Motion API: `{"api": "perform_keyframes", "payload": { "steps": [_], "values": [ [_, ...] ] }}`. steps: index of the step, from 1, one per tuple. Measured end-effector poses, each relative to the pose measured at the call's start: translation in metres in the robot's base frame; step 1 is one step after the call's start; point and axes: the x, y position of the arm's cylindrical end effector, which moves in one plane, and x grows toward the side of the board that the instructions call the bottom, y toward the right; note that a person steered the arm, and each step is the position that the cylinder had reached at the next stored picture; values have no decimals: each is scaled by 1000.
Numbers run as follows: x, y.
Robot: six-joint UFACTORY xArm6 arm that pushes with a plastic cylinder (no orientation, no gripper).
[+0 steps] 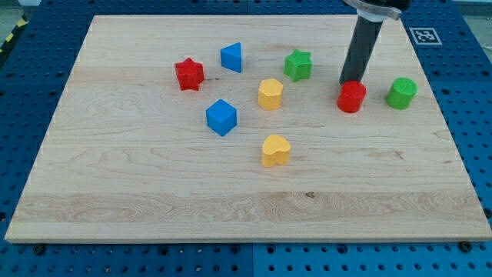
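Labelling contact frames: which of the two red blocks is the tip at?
The red cylinder at the view's right: my tip sits at its top edge. The red star lies far off at the view's left.

Bright, even overhead light; soft short shadows under blocks; sharp focus; no glare or blur.

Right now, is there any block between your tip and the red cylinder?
No. My tip sits right at the red cylinder, on the side toward the view's top, with nothing visible between them. The green cylinder stands apart at its right, the green star at its left.
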Motion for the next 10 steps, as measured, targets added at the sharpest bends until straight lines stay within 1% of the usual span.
{"api": "perform_keyframes", "payload": {
  "steps": [2,4,5,6,7,8,9,10],
  "values": [
    [38,0],
    [63,1],
    [63,27],
    [73,47],
    [93,36],
    [98,16],
    [107,17],
    [131,64]
  ]
}}
